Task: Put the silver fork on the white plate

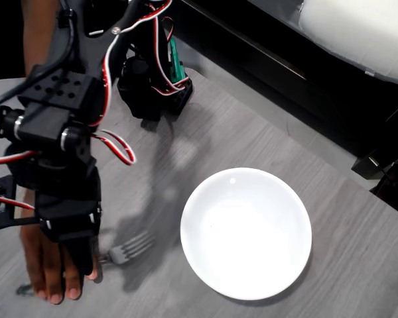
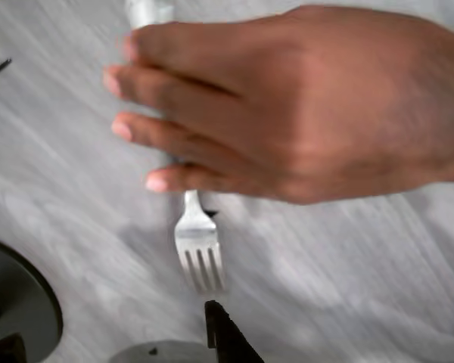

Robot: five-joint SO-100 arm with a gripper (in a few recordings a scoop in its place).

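Observation:
The silver fork [image 1: 128,249] lies flat on the grey wooden table, left of the white plate [image 1: 245,232], tines pointing toward the plate. A person's hand [image 1: 50,265] rests over the fork's handle, so the tines and the handle end [image 1: 23,289] show on either side of it. In the wrist view the hand [image 2: 310,106] covers the middle of the fork [image 2: 199,253]. My black gripper [image 1: 79,255] hangs above the hand and the handle. One dark fingertip [image 2: 221,333] sits just short of the tines. Nothing is between the fingers. The plate is bare.
The arm's base [image 1: 152,86] stands at the table's far side. A small dark screw [image 2: 0,66] lies on the table. Beyond the table's upper right edge are dark furniture and a white cushion [image 1: 358,33].

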